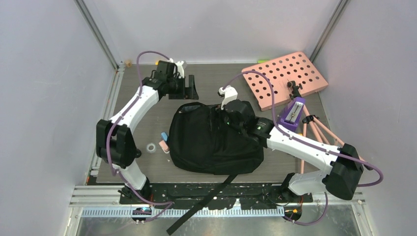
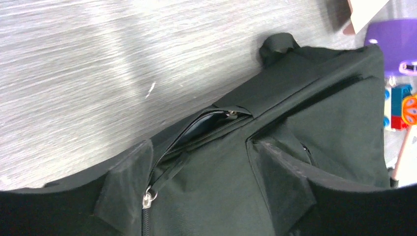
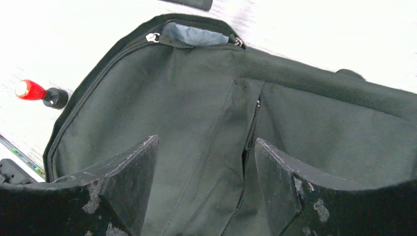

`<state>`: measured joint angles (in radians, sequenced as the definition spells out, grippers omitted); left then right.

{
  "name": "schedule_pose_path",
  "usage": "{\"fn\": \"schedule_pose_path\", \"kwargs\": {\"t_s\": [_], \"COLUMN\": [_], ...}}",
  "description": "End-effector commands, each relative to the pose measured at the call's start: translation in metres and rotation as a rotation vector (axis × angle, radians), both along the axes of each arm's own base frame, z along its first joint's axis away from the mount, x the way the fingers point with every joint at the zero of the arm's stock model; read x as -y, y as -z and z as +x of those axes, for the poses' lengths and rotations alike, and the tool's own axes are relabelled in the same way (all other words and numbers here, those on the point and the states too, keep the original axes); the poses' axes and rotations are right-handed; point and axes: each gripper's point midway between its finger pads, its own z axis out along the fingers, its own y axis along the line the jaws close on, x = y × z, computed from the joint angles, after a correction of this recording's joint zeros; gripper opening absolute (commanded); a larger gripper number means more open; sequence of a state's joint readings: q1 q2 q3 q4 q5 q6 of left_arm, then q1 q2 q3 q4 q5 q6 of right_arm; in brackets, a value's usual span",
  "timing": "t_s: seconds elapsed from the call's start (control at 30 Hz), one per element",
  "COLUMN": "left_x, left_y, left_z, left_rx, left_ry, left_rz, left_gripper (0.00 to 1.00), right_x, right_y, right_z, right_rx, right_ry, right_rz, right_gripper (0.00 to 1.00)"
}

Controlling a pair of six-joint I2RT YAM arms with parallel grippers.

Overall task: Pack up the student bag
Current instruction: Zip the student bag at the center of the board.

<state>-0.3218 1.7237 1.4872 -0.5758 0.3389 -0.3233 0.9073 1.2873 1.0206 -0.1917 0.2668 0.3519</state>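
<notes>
Two robot arms hang over the student bag [image 1: 216, 142], which lies flat in the middle of the tabletop [image 1: 216, 78], directly beneath the right fingers only. The left fingers [image 2: 125, 182] stand apart and hold nothing, with black fabric and part of a zip showing in the gap between them. The right fingers [image 3: 130, 172] are likewise spread wide and empty, just above the bag's front panel.

Ahead of the right fingertips the main zip is closed along most of its run, apart from a short slit where grey lining [image 3: 192, 34] shows between two sliders. In the left wrist view one zip pull [image 2: 147, 199] lies between the fingers, close beside the inner face of one of them. Toy blocks [image 2: 401, 105] sit on the tabletop well outside the fingers, beyond the bag's edge.

With items outside the bag and its mouth so narrow, the packing looks unfinished, and the step in hand is probably widening that opening. To do it well, one set of fingers should close squarely on the metal pull, not on fabric alone, and draw it along the line of the zip rather than upward. The other set would best pin the cloth just behind the slider, so the soft bag neither bunches nor slides. A loose strap [image 1: 201, 206] trailing over the near edge could snag if the bag shifts.
</notes>
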Motion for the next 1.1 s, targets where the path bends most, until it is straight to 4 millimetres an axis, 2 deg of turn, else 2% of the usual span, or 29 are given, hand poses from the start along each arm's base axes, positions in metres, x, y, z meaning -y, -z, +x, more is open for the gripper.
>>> {"fn": "schedule_pose_path", "kwargs": {"t_s": [0.0, 0.1, 0.23, 0.37, 0.53, 0.6, 0.63, 0.73, 0.97, 1.07], "left_x": [-0.031, -0.049, -0.075, -0.081, -0.079, -0.081, -0.082, -0.083, -0.082, -0.080], "left_y": [-0.046, -0.049, -0.022, -0.003, 0.015, 0.023, 0.028, 0.034, 0.041, 0.046], "left_z": [-0.012, -0.033, -0.065, -0.089, -0.101, -0.102, -0.102, -0.098, -0.091, -0.090], "left_rx": [0.155, 0.163, 0.091, 0.052, 0.018, 0.001, -0.007, 0.007, 0.025, 0.016], "left_ry": [-0.075, -0.110, -0.191, -0.245, -0.257, -0.262, -0.268, -0.292, -0.300, -0.299], "left_rz": [0.086, 0.135, 0.196, 0.154, 0.115, 0.128, 0.135, 0.130, 0.118, 0.114], "left_gripper": [0.89, 0.95, 0.96, 0.91, 0.76, 0.68, 0.64, 0.56, 0.31, 0.19], "right_x": [-0.018, -0.025, -0.047, -0.068, -0.092, -0.100, -0.104, -0.115, -0.124, -0.127], "right_y": [-0.014, -0.010, -0.004, 0.004, 0.022, 0.041, 0.037, 0.046, 0.081, 0.087], "right_z": [0.006, 0.012, 0.016, 0.021, 0.035, 0.046, 0.053, 0.070, 0.089, 0.093], "right_rx": [-0.003, -0.015, -0.011, 0.027, 0.083, 0.079, 0.108, 0.134, 0.123, 0.126], "right_ry": [-0.026, -0.056, -0.187, -0.322, -0.443, -0.463, -0.466, -0.479, -0.510, -0.528], "right_rz": [0.105, 0.118, 0.117, 0.077, -0.011, -0.068, -0.081, -0.130, -0.251, -0.275], "right_gripper": [0.77, 0.77, 0.76, 0.74, 0.71, 0.69, 0.68, 0.67, 0.66, 0.65]}}
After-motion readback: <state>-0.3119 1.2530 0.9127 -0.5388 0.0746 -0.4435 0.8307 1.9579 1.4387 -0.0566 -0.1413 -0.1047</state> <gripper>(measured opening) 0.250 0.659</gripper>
